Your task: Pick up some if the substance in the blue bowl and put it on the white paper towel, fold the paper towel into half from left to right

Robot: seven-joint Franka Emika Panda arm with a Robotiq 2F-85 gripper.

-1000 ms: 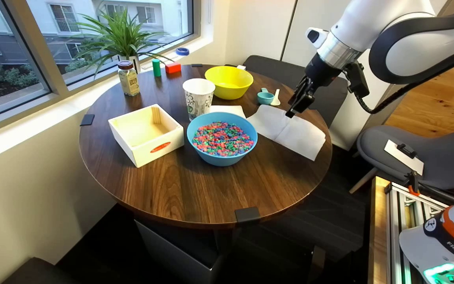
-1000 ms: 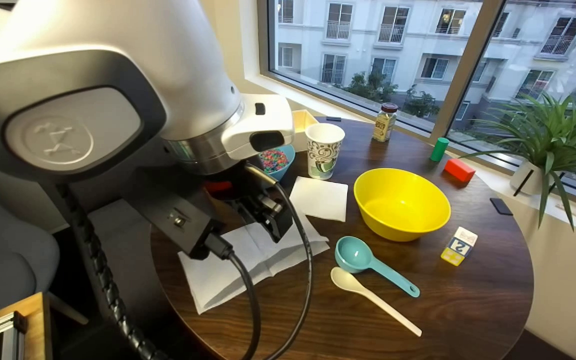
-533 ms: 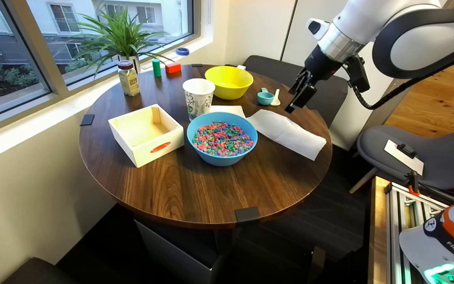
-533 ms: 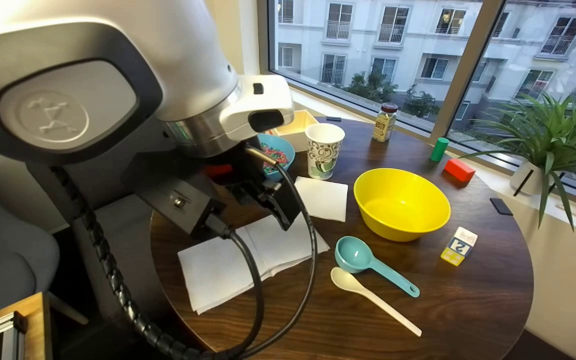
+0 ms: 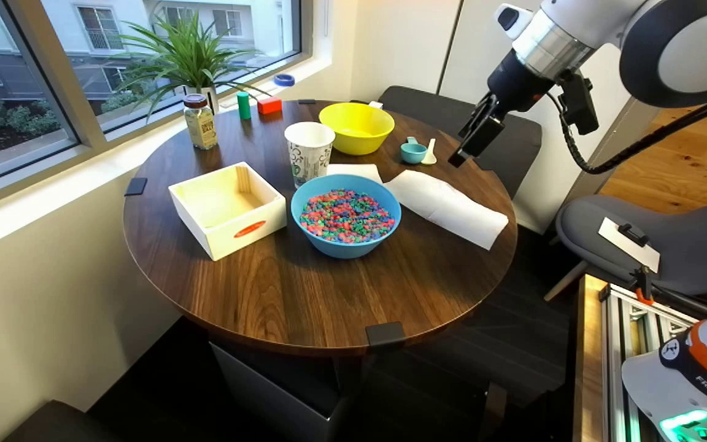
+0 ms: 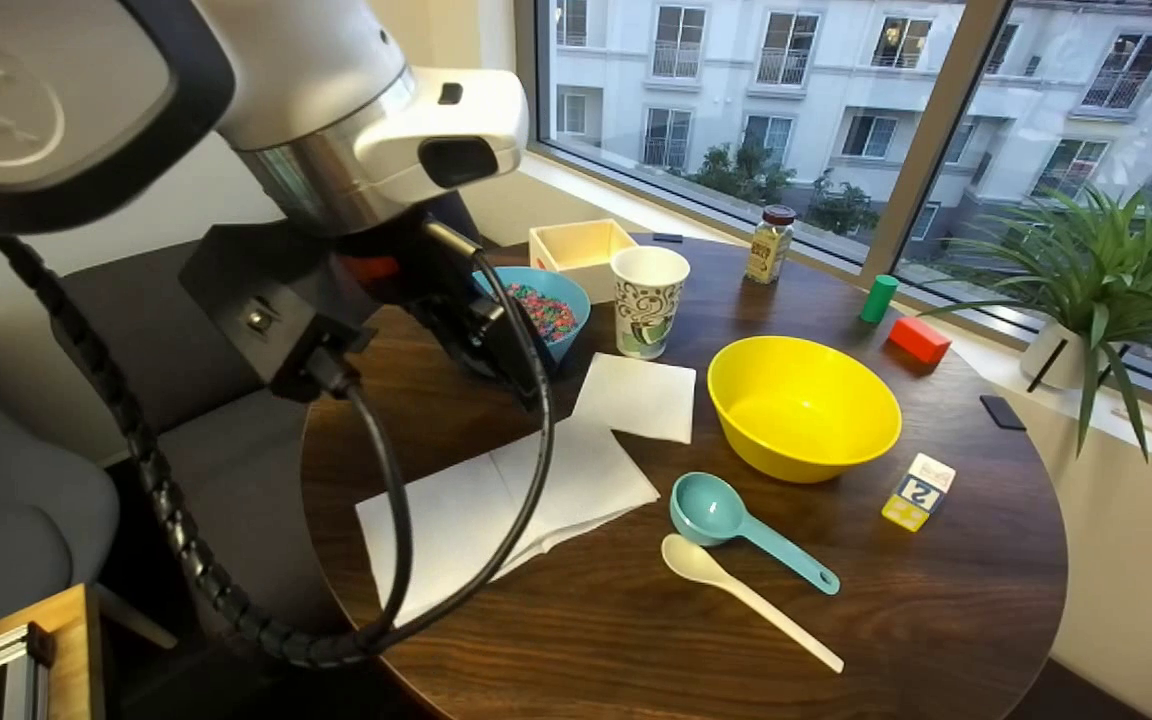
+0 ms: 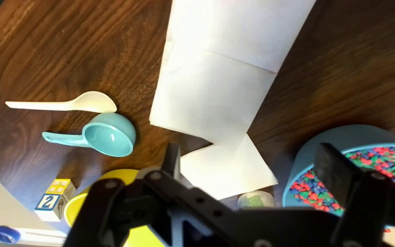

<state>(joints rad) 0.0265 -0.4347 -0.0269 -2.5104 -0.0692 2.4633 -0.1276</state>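
Observation:
The light-blue bowl (image 5: 344, 250) holds a heap of red, green and blue bits, the substance (image 5: 347, 216). The bowl also shows in the wrist view (image 7: 341, 137) and, partly behind my gripper, in an exterior view (image 6: 570, 335). The white paper towel (image 5: 452, 209) lies folded over on the table, its layers showing along one edge in an exterior view (image 6: 506, 500). It also shows in the wrist view (image 7: 218, 79), with a crease across its bare top. My gripper (image 7: 252, 161) is open and empty, raised above the table and apart from the towel in both exterior views (image 5: 459, 156) (image 6: 526, 385).
A smaller white napkin (image 6: 636, 395) lies against the towel's end. The paper cup (image 6: 648, 300), yellow bowl (image 6: 796, 455), turquoise scoop (image 6: 708, 510), pale spoon (image 6: 693, 560), letter blocks (image 6: 919, 492) and pale wooden box (image 5: 231, 209) stand or lie around on the round table.
The towel's top layer, partly raised one second ago, has come down and the towel looks narrower. My gripper has lifted up and away from it. The other objects have not moved.

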